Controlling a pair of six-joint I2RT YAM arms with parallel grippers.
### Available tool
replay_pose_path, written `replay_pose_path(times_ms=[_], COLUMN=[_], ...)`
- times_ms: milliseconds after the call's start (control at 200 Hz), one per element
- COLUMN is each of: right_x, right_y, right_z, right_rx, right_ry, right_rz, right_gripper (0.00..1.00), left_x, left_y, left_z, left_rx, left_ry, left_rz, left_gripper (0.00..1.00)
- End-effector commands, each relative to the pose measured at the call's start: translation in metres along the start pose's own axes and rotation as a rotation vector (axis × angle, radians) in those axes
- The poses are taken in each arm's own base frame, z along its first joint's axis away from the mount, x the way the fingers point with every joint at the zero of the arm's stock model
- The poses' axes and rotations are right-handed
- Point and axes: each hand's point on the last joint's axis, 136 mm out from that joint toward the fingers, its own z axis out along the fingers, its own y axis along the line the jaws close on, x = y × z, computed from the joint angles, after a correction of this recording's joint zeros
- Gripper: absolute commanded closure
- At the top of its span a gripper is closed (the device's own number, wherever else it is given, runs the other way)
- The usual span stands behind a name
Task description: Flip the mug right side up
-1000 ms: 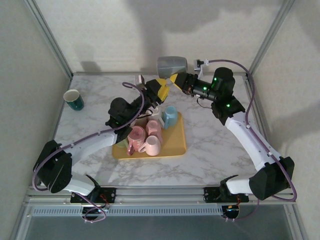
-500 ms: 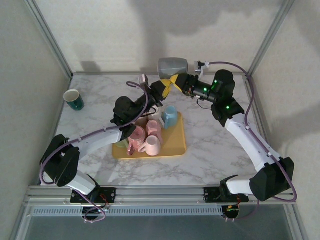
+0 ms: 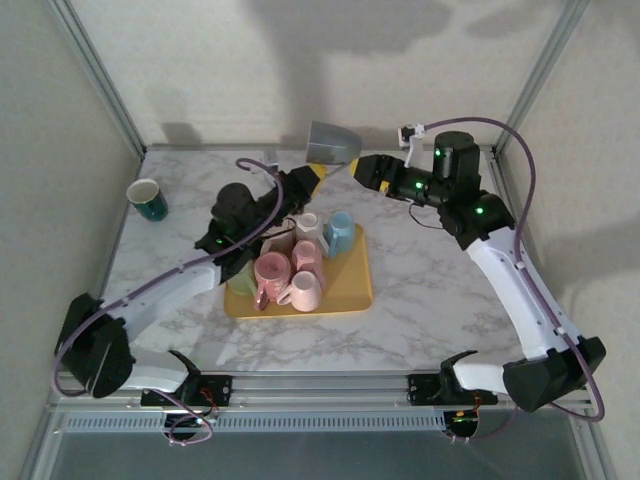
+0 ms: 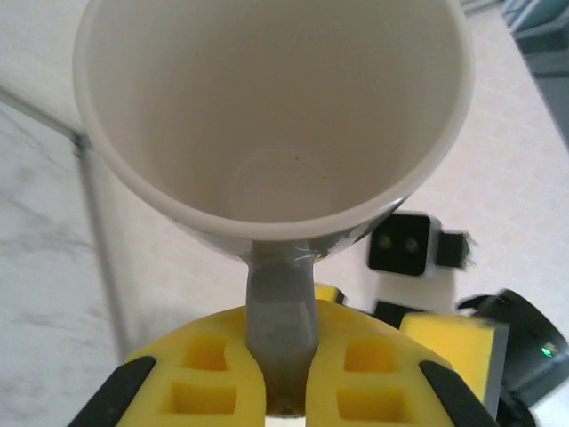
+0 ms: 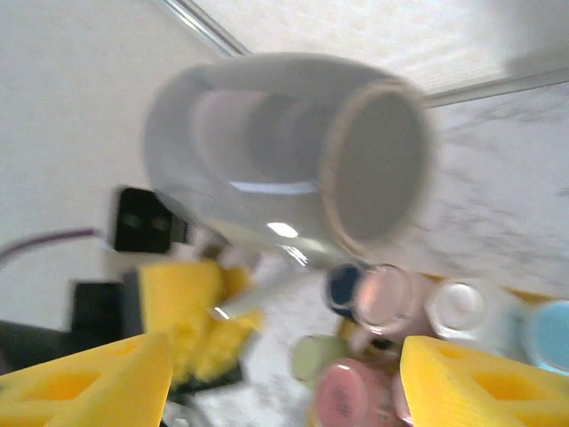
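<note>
Holding the grey mug [image 3: 332, 143] up in the air above the back edge of the table [image 3: 430, 290], well clear of the marble top. Tipping it roughly onto its side, mouth facing back along the left arm, base facing the right arm. Pinching the mug's handle [image 4: 280, 311] between the yellow pads of the left gripper [image 3: 314, 172], jaws drawn narrow onto it. Looking straight into the pale inside of the mug through the left wrist camera, the handle running down into the gap of the pads. Hovering the right gripper [image 3: 356, 166] just beside the mug, jaws spread wide and touching nothing, one yellow finger [image 5: 89, 378] at each lower corner of the blurred right wrist view with the mug's round base between and above them. Leaving a yellow tray [image 3: 345, 290] on the table nearer the arms, crowded with pink cups [image 3: 300, 275] and a blue cup [image 3: 340, 232]. Standing a dark green cup [image 3: 147, 198] upright near the table's left edge, well apart from the tray.
</note>
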Motion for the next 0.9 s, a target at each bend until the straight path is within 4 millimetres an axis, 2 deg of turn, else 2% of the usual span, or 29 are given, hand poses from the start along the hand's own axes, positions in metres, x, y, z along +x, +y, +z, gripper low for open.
replay_pose_path(times_ms=[0,130,255,471,566,706,896], right_x=[0.024,0.042,0.054,0.057,0.058,0.061,0.065], right_y=[-0.038,-0.061,-0.071,-0.07,-0.071,-0.079,-0.088], right_z=[-0.022,-0.027,-0.021,-0.001,0.005,0.013,0.025], right_rx=[0.227,0.322,0.335,0.277,0.269,0.279,0.284], right_ry=[0.083,0.165,0.231,0.269,0.267,0.287,0.329], right_rz=[-0.135,-0.189,-0.19,-0.12,-0.096,-0.069,-0.042], right_gripper=[0.31,0.32,0.32,0.36,0.37,0.37,0.37], left_x=[-0.041,-0.079,-0.117,-0.169,-0.191,-0.218,-0.244], left_y=[-0.014,0.015,0.043,0.107,0.13,0.176,0.234], left_z=[-0.028,-0.062,-0.101,-0.139,-0.146,-0.153,-0.157], left_rx=[-0.141,-0.472,-0.76,-1.059,-1.147,-1.266,-1.301], left_ry=[-0.104,-0.177,-0.25,-0.257,-0.276,-0.263,-0.226], left_rz=[0.271,0.478,0.615,0.6,0.599,0.554,0.474], left_gripper=[1.0,1.0,1.0,1.0,1.0,1.0,1.0])
